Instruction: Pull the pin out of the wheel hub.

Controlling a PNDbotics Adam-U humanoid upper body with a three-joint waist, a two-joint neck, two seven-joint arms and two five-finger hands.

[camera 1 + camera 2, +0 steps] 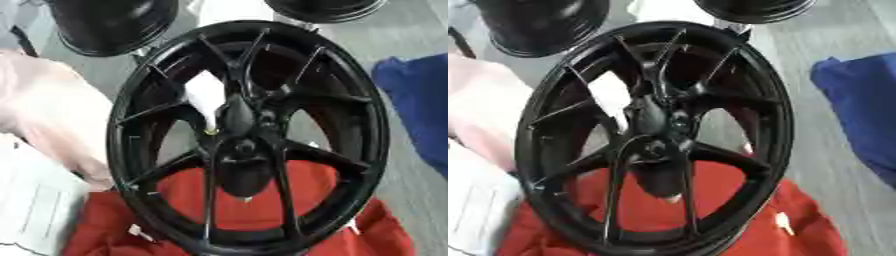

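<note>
A black hand (242, 167) blurs into the wheel hub (238, 120), so its side and fingers cannot be made out. Just up-left of it, a yellowish speck (211, 131) is too small to identify. Far above it, two dark wheels (114, 25) are cut off by the edge.

Both head-camera eyes look steeply down, very close on the black wheel hub (249, 135), which fills mid-frame. Shared: red cloth (262, 200) at bottom, blue fabric (859, 110) at right edge. Right eye view shows the hub shifted left.
</note>
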